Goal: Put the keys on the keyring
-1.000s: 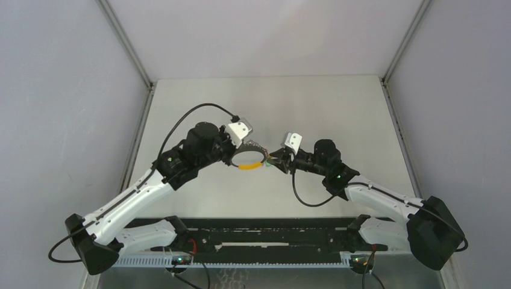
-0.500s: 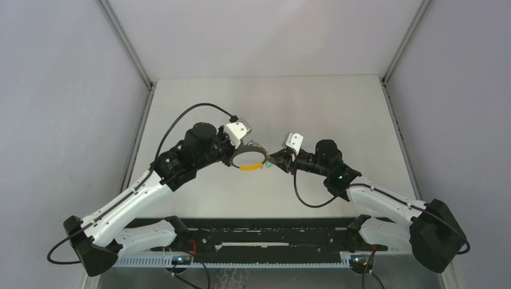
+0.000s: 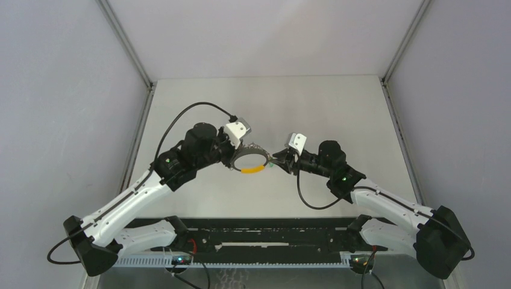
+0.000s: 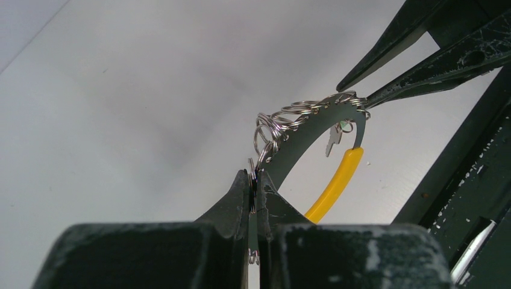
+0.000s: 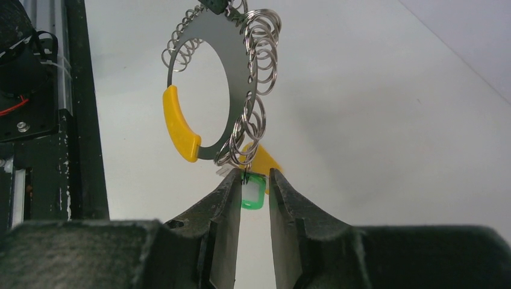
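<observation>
Top external: left pincer (image 3: 234, 158) and right pincer (image 3: 278, 161) meet above the mid tabletop (image 3: 313, 108), with the keyring (image 3: 248, 161) between them, clear of the surface.

Left wrist: left pincer (image 4: 254, 195) is clamped tight on the keyring's (image 4: 307, 129) rim, which is hung with small wire loops.

Right wrist: right pincer (image 5: 253, 198) is parted by a narrow gap at the keyring's (image 5: 238, 72) lower end. The green key (image 5: 253, 196) sits in line with that gap, with no firm grip evident. The yellow key (image 5: 260, 161) hangs just behind it.
</observation>
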Tool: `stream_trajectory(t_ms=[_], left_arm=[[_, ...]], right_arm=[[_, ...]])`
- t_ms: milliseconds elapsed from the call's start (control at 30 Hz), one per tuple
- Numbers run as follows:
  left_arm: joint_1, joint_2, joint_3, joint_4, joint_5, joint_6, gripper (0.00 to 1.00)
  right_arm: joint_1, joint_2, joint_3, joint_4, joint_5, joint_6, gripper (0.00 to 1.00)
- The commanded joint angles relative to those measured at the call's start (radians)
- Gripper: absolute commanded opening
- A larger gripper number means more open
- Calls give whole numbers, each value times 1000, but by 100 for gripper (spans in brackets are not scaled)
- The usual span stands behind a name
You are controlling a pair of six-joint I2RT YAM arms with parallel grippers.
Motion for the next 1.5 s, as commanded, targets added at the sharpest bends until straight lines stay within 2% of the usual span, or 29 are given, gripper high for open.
stream_trajectory(t_ms=[0, 200, 433, 567, 733, 967, 1200, 1467], left_arm=[[-6, -15, 68, 5, 44, -36, 0], [-6, -3, 14, 5, 92, -76, 0], [33, -7, -173, 213, 273, -238, 0], [44, -8, -213, 265, 314, -264, 0], [52, -11, -205, 231, 310, -241, 0], [52, -5, -173, 127, 290, -157, 0], [52, -17, -151, 110, 299, -126, 0], [53, -29, -131, 85, 248, -99, 0]], right_arm=[[6, -2, 21, 39, -13, 19, 23], [-3, -25, 21, -4, 17, 6, 24], [-28, -66, 22, -88, 7, 4, 26], [-31, -75, 20, -118, -13, -13, 26], [-29, -100, 1, -86, -59, -34, 26], [-29, -139, -11, -51, -47, -44, 26], [-29, -143, -11, -33, -89, -56, 23], [-37, -172, -11, -138, -74, -76, 23]])
